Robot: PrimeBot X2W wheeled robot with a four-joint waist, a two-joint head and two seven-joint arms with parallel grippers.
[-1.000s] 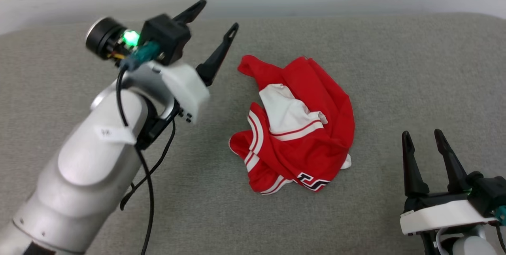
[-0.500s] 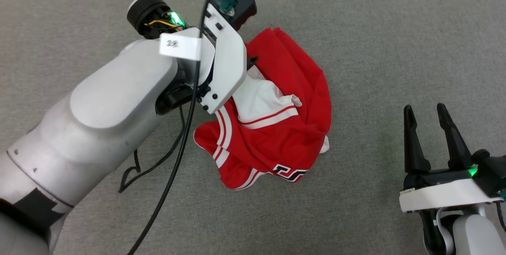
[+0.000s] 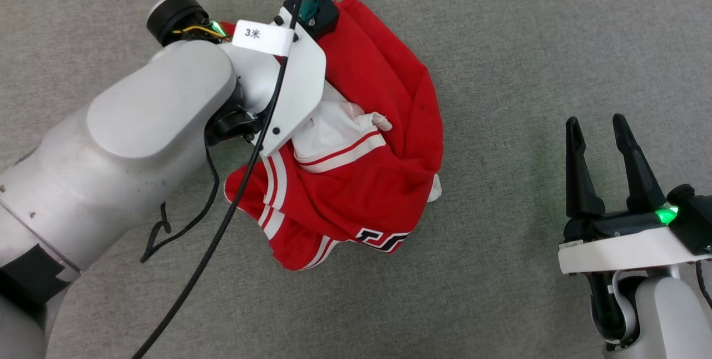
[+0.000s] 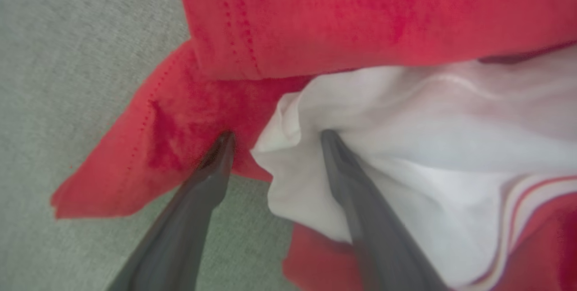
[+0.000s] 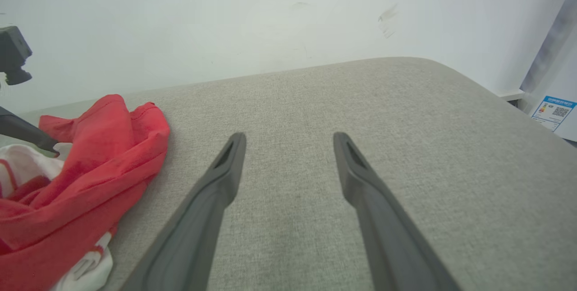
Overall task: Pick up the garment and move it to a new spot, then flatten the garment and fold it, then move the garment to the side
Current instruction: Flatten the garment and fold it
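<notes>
The garment [image 3: 378, 181] lies crumpled on the grey cushion, red with a white sleeve, striped trim and a bit of black lettering at its near edge. My left arm reaches over its upper left part, and the wrist [image 3: 289, 80] hides the fingers in the head view. In the left wrist view my left gripper [image 4: 277, 137] is open, one tip on red cloth and the other against a white fold of the garment [image 4: 405, 155] that bulges between them. My right gripper [image 3: 596, 125] stands open at the lower right, apart from the garment [image 5: 90, 169], over bare cushion [image 5: 289, 137].
The grey upholstered surface [image 3: 528, 42] runs all around the garment. Its far edge [image 5: 360, 63] curves down before a white wall. A black cable [image 3: 222, 225] hangs from my left arm. A labelled white object [image 5: 554, 115] stands beyond the right edge.
The head camera has tipped downward. My left arm swung right and down, from beside the garment onto its upper left part, fingers still open. The right gripper has shifted slightly.
</notes>
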